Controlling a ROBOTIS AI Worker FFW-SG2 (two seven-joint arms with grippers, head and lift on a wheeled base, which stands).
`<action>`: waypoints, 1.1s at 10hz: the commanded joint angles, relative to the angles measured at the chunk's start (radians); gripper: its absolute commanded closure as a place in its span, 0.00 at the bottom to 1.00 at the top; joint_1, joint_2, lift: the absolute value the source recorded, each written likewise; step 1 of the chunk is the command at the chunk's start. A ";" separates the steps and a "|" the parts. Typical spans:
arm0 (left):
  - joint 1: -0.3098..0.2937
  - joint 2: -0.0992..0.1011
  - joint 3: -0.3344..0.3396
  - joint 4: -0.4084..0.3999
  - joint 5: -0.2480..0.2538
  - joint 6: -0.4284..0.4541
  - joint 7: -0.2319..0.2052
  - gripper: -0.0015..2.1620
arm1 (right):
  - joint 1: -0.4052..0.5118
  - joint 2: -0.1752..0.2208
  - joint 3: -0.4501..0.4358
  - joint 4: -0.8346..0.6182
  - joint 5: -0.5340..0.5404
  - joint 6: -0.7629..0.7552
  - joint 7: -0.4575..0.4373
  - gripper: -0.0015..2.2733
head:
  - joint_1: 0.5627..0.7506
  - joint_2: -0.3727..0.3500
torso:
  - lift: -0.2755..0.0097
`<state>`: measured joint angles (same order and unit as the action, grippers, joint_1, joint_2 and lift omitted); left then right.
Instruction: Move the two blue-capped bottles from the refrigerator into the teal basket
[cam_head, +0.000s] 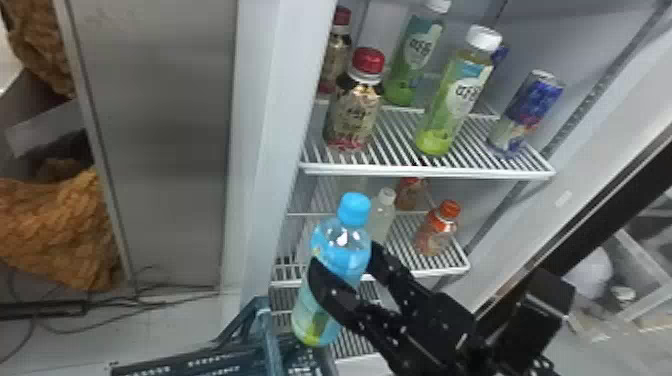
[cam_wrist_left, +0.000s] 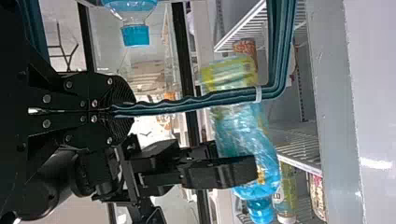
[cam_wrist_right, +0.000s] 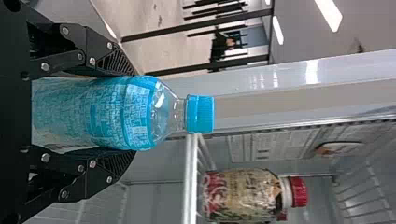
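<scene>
My right gripper (cam_wrist_right: 133, 113) grasps the blue-capped plastic bottle (cam_wrist_right: 135, 113), my left gripper (cam_wrist_left: 126, 110) the teal plastic basket (cam_wrist_left: 282, 46). Transfer stage: lower, then release.

Red-capped bottles (cam_head: 352, 112) stand left on the upper wire shelf (cam_head: 430, 172), green bottles (cam_head: 452, 100) mid-shelf, a blue can (cam_head: 530, 107) right. Below, an orange-capped bottle (cam_head: 436, 232) stands right of a pale bottle (cam_head: 382, 220).

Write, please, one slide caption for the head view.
Right end effector holding a blue-capped bottle near the teal basket, with the open refrigerator behind.
</scene>
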<state>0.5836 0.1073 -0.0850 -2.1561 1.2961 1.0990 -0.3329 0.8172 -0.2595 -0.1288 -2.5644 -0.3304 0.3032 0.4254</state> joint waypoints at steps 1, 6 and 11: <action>0.000 0.000 0.001 0.000 -0.001 0.000 0.000 0.54 | 0.020 -0.003 -0.018 -0.016 -0.019 0.070 0.004 0.28 | 0.70 0.03 | 0.39; 0.000 0.000 -0.001 0.000 -0.001 0.000 0.000 0.54 | -0.010 0.020 0.009 0.104 -0.113 0.134 0.019 0.28 | 0.70 0.03 | 0.39; 0.000 -0.001 -0.001 0.000 0.000 0.000 0.000 0.54 | -0.088 0.045 0.051 0.263 -0.122 -0.006 0.072 0.27 | 0.70 0.03 | 0.39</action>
<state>0.5840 0.1056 -0.0859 -2.1561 1.2956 1.0995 -0.3329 0.7348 -0.2130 -0.0779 -2.3111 -0.4528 0.2993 0.4983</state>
